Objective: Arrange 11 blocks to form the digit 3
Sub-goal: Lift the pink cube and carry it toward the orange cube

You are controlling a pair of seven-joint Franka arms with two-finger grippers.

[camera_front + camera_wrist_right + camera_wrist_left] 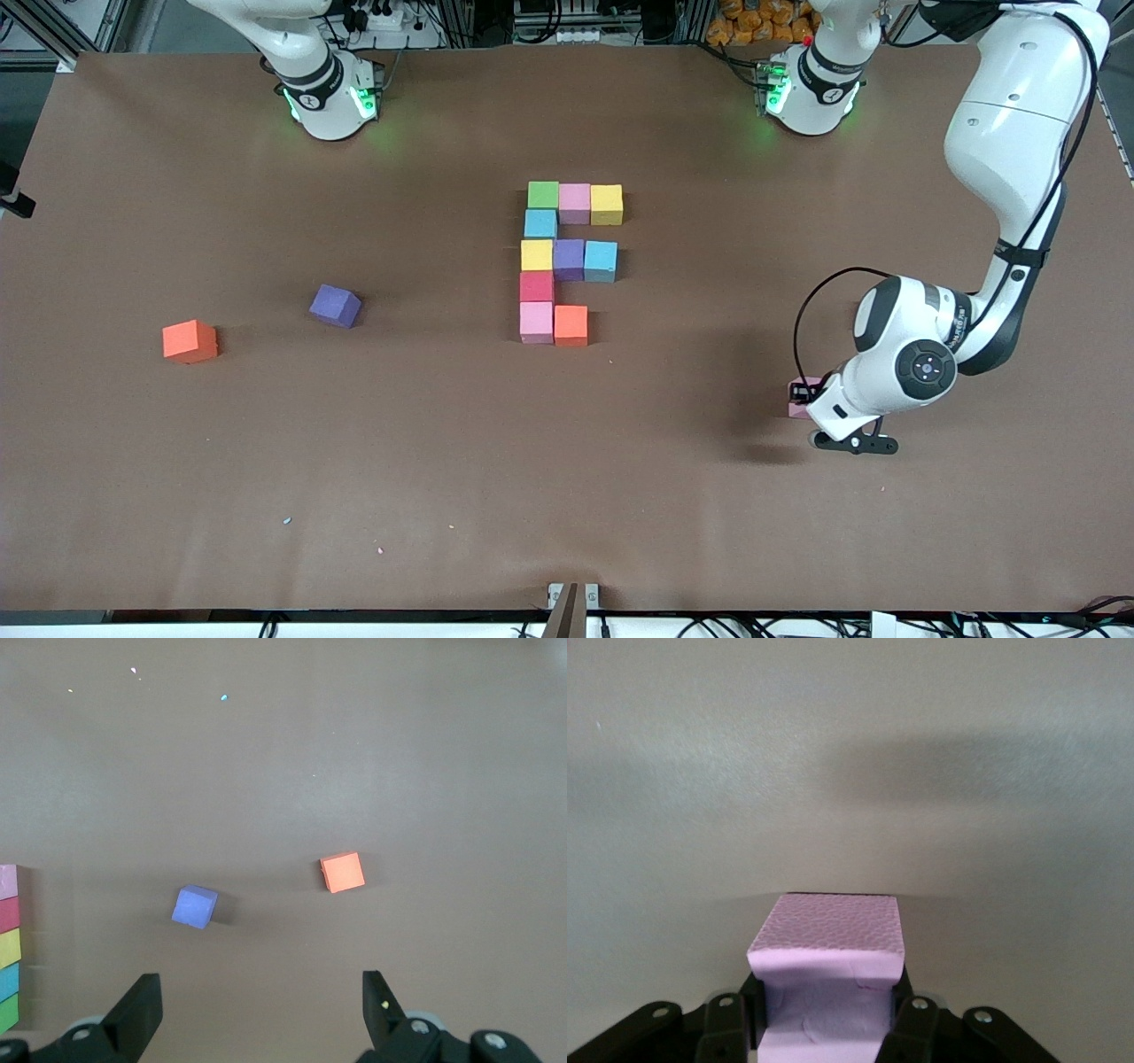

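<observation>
The left gripper (824,1028) clamps a pink block (800,396) low at the left arm's end of the table, well apart from the ten-block figure (567,262). It must be lifted and set touching the orange cube (570,324). The right gripper (261,1005) waits, jaws wide and empty, above two loose cubes.

The matte brown tabletop (443,461) carries ten touching matte foam cubes (567,261); a loose purple foam cube (194,906) and orange foam cube (342,872) lie ahead of the right arm's spread jaws.

Robotics lab: paper-covered table (620,496), aluminium framing (80,27).
</observation>
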